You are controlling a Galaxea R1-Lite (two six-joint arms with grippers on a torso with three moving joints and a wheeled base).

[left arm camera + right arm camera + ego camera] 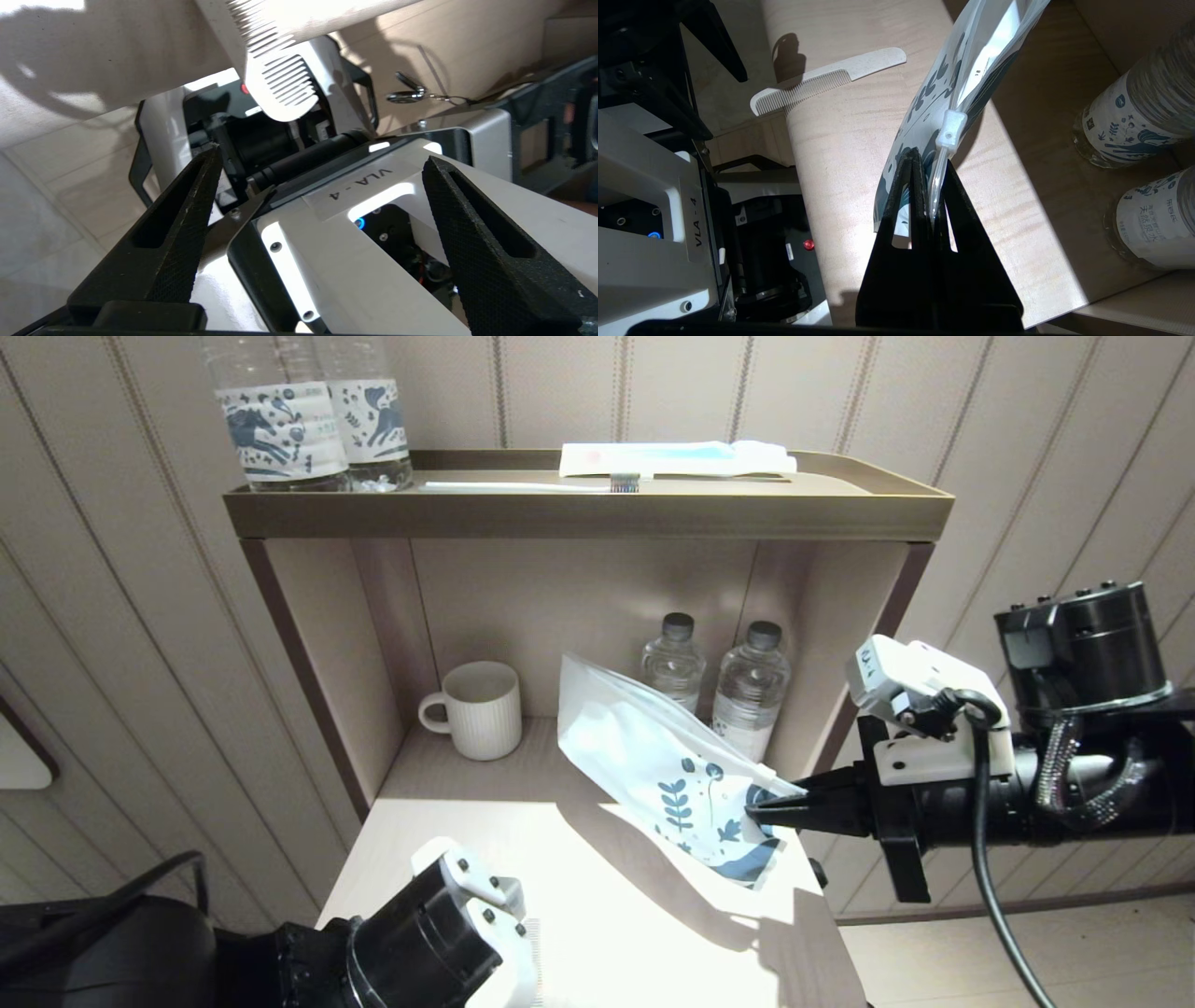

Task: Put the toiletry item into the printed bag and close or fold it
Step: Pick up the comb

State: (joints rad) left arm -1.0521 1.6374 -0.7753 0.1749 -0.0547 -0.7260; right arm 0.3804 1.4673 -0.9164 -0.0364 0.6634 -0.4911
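We see the right gripper at the right of the head view, its black wedge-shaped jaws pressed together on the printed end of the bag, just below the white slider. The bag is a flat, glossy, half-clear pouch with dark-blue leaves; it hangs in the air at the frame's centre, slanting up and leftward from the jaws, its plain end in front of two ribbed water bottles in the recess. A white fluted mug stands left of it. The comb, pale, speckled and flat with fine teeth, lies on the light wood-grain counter, its toothed end jutting over the near edge; in the right wrist view it sits in the upper left, well apart from the bag. The left gripper is low at the bottom left of the head view, its cross-hatched black jaws spread wide and holding nothing, above the comb's overhanging end.
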